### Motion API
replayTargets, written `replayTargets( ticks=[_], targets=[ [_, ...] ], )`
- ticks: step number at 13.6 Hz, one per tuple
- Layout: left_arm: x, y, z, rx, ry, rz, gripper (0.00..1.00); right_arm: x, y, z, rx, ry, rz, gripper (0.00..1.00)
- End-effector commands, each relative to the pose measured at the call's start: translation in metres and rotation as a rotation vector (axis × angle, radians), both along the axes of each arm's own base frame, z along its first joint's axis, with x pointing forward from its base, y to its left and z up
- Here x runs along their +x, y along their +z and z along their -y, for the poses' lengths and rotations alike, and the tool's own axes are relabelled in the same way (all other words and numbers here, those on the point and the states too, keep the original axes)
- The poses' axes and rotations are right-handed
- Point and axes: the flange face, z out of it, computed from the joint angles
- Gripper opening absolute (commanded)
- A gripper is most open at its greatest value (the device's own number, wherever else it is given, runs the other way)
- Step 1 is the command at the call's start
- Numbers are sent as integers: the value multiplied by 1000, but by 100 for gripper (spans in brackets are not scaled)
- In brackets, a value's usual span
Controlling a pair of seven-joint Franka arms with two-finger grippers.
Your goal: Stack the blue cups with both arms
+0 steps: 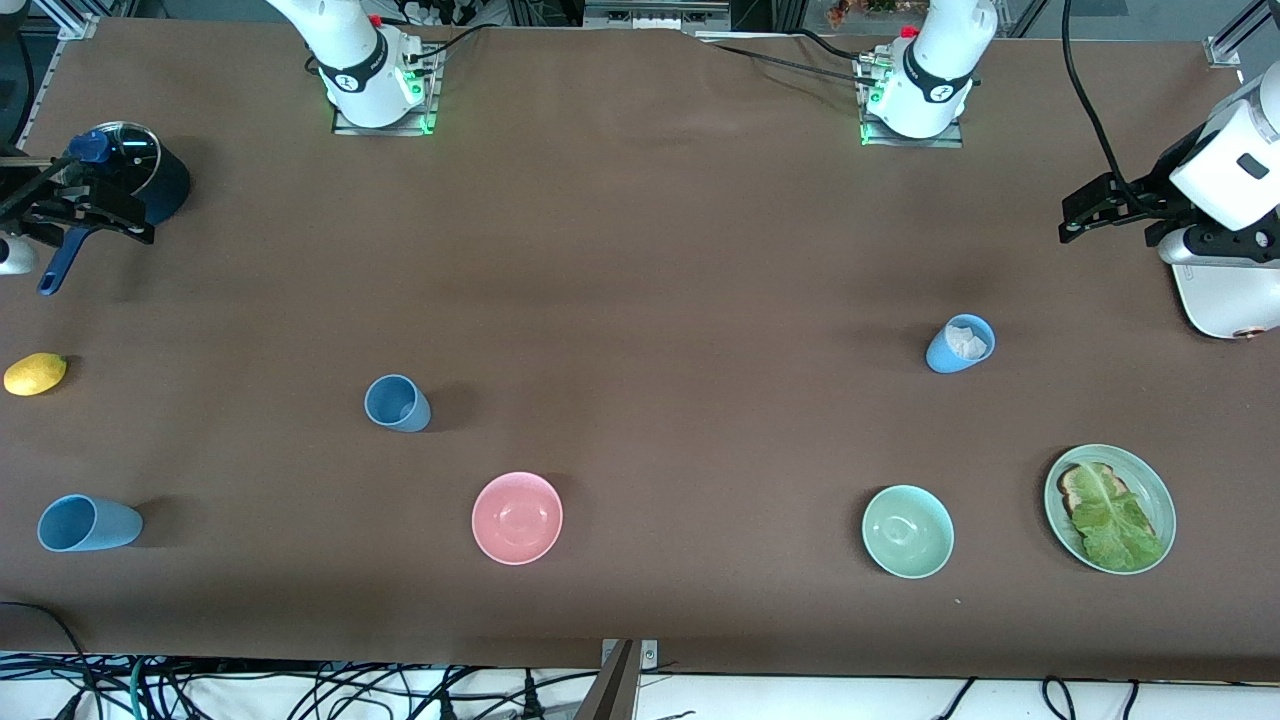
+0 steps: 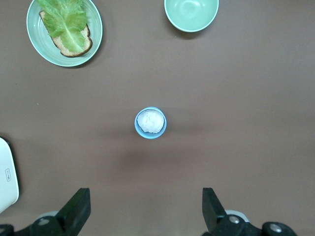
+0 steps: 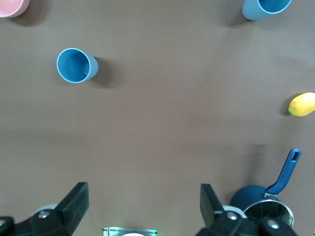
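A slate-blue cup [image 1: 397, 403] [image 3: 77, 65] stands toward the right arm's end of the table. A sky-blue cup [image 1: 88, 523] [image 3: 266, 7] sits nearer the front camera, by the table's end. Another sky-blue cup [image 1: 960, 344] [image 2: 150, 123], with something white inside, stands toward the left arm's end. My left gripper [image 1: 1078, 215] [image 2: 146, 196] hangs open and empty high over that end. Above the navy pot, my right gripper [image 1: 110, 205] [image 3: 143, 191] is open too, holding nothing.
A navy pot [image 1: 150, 175] [image 3: 263, 204] with a glass lid and a lemon [image 1: 35, 373] [image 3: 302, 104] lie at the right arm's end. A pink bowl [image 1: 517, 517], a mint bowl [image 1: 907, 531] [image 2: 191, 14] and a plate [image 1: 1160, 490] [image 2: 96, 27] of toast and lettuce sit nearer the camera.
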Motion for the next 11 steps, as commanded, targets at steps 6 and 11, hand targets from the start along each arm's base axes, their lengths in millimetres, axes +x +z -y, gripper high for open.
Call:
replayTargets(
  ticks=[6,11],
  targets=[
    [-1,3,-7,12,-12,-9,100,-3,7,2,-14,-14,3,100],
    [1,-13,-15,13,1,-71,100,-3,7,1,-12,-13,3,100]
  ],
)
